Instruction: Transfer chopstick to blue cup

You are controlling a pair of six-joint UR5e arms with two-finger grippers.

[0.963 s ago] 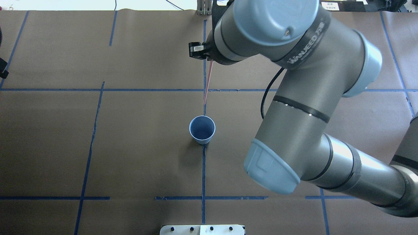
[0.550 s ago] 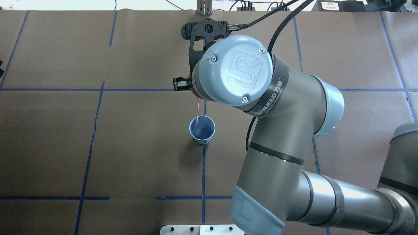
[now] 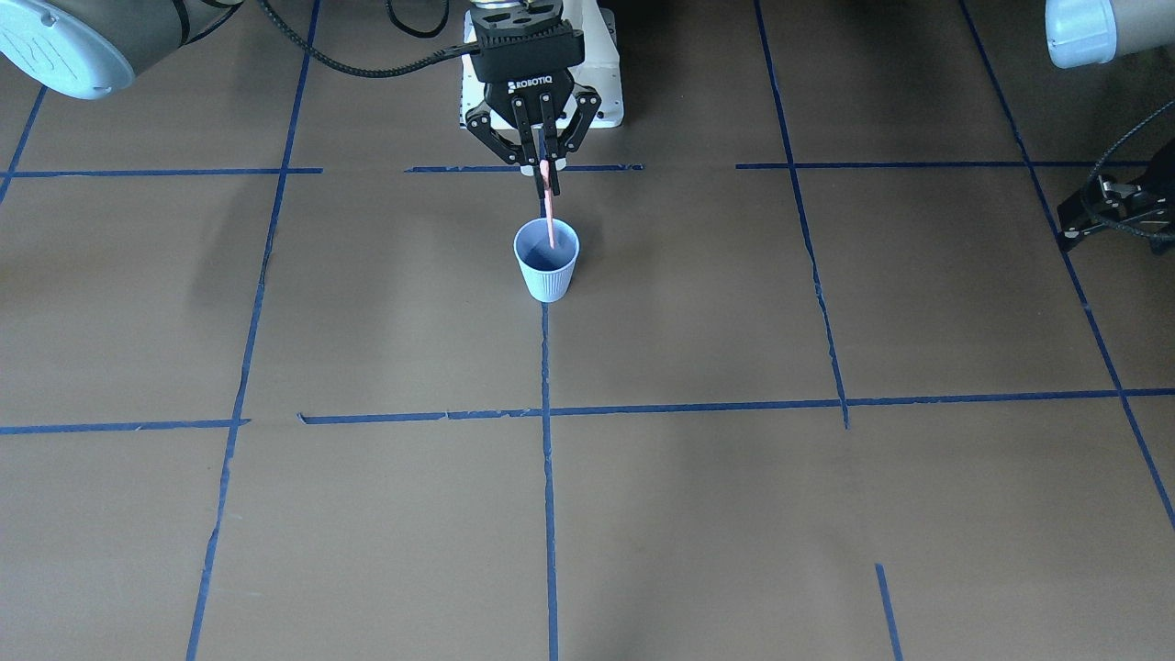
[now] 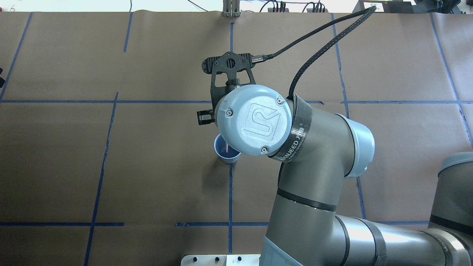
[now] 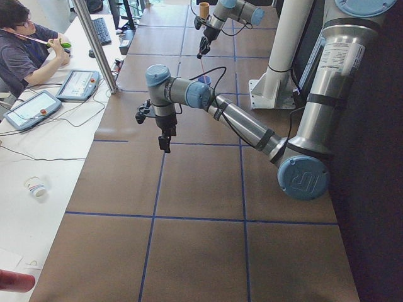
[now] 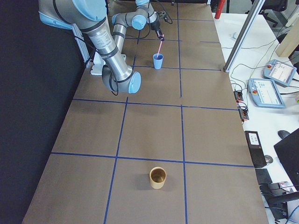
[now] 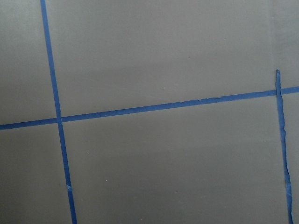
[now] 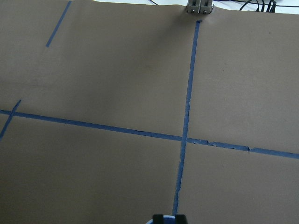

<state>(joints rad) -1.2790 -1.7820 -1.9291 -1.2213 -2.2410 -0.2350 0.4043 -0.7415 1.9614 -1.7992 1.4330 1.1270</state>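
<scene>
Above blue cup (image 3: 547, 264): right claw (image 3: 545, 171) pinching chopstick (image 3: 549, 213) top (tip down inside cup mouth).

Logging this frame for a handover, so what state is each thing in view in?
right claw: shut on the chopstick.
chopstick: held near upright, tip inside the blue cup.
blue cup: upright.
left claw: hovering, nothing in it; open.
tan cup: upright, empty.
</scene>
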